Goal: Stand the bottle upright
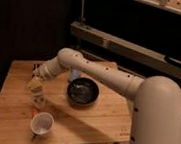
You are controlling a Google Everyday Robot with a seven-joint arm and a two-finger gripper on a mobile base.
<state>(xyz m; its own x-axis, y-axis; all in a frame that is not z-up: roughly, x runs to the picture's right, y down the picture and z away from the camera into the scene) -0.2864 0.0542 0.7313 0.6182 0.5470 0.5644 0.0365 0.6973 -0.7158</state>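
My gripper (34, 85) hangs over the left part of the wooden table (92, 120), at the end of the white arm that reaches in from the right. Right below it is a small pale see-through bottle (38, 100), close to upright, with its lower end at the table top. I cannot tell whether the gripper touches it. The white cup (42, 124) stands upright just in front of the bottle. The black bowl (82, 91) sits to the right of the gripper, partly under the arm.
A small pale object (74, 75) stands behind the bowl, partly hidden by the arm. A dark shelf unit (138, 48) runs behind the table. The table's front edge is close to the cup.
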